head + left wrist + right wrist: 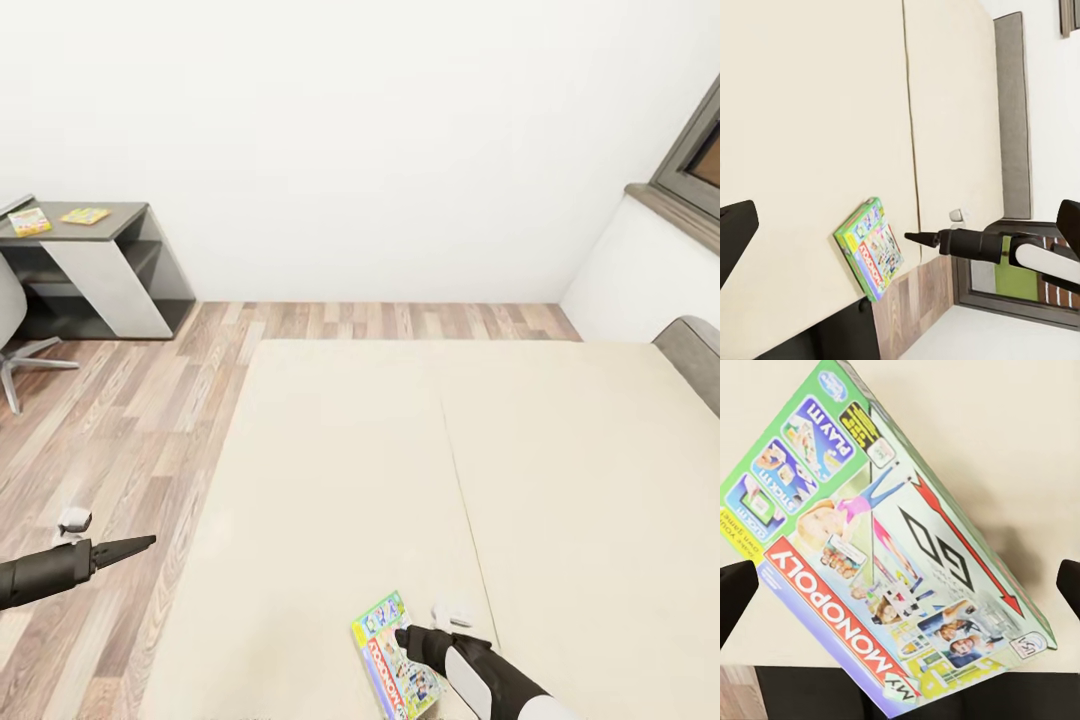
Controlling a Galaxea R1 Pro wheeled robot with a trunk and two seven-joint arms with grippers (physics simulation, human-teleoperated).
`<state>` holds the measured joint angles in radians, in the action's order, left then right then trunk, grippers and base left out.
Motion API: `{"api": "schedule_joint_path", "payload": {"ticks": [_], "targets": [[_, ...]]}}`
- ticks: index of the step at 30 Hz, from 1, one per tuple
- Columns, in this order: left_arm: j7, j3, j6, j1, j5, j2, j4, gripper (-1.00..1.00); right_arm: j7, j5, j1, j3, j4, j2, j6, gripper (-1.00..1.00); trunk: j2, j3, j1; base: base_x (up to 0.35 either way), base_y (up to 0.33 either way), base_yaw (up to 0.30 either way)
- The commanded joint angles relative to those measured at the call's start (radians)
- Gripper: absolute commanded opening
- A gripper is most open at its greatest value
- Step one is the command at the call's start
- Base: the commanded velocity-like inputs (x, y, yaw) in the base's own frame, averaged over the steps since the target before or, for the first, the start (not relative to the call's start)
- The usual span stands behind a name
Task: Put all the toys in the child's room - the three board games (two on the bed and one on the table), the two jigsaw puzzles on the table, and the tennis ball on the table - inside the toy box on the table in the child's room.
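A green-edged board game with a white busy Monopoly cover lies on the beige bed near its front edge. My right gripper is open just above the box, its fingers spread on either side of the cover without touching it. My left gripper hangs open over the wood floor left of the bed; its wrist view shows the board game and the right gripper. Far off at the back left stands the table, with two colourful flat jigsaw puzzles on it.
A wood floor lies between the bed and the table. A swivel chair stands by the table at the left edge. The dark grey headboard and a window are at the right, with a white wall behind.
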<state>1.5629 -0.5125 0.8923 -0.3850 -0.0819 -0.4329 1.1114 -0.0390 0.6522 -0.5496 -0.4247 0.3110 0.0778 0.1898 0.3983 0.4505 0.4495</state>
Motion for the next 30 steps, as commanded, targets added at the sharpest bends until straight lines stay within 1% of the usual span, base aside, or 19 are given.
{"api": "schedule_joint_path", "payload": {"ticks": [1,17,23,30], "targets": [[0.008,-0.001,0.01,-0.001,-0.009,0.0,0.001,1.0,-0.004,0.006,-0.001,-0.006,0.002,-0.001,0.003,1.0,0.002,0.003,0.0,0.0,0.0,0.0],[0.008,-0.001,0.011,-0.001,-0.009,0.0,0.001,1.0,-0.004,0.0,-0.018,-0.005,0.008,0.002,0.008,1.0,0.002,0.029,0.0,0.0,0.0,0.0],[0.008,-0.001,0.01,-0.001,-0.009,0.001,0.001,1.0,-0.004,-0.007,-0.052,-0.006,0.038,-0.001,0.039,1.0,0.002,0.039,0.0,0.0,0.0,0.0],[0.008,-0.001,0.01,-0.001,-0.009,0.0,0.001,1.0,-0.005,-0.009,-0.083,-0.005,0.047,-0.008,0.051,1.0,0.002,0.051,0.0,0.0,0.0,0.0]]}}
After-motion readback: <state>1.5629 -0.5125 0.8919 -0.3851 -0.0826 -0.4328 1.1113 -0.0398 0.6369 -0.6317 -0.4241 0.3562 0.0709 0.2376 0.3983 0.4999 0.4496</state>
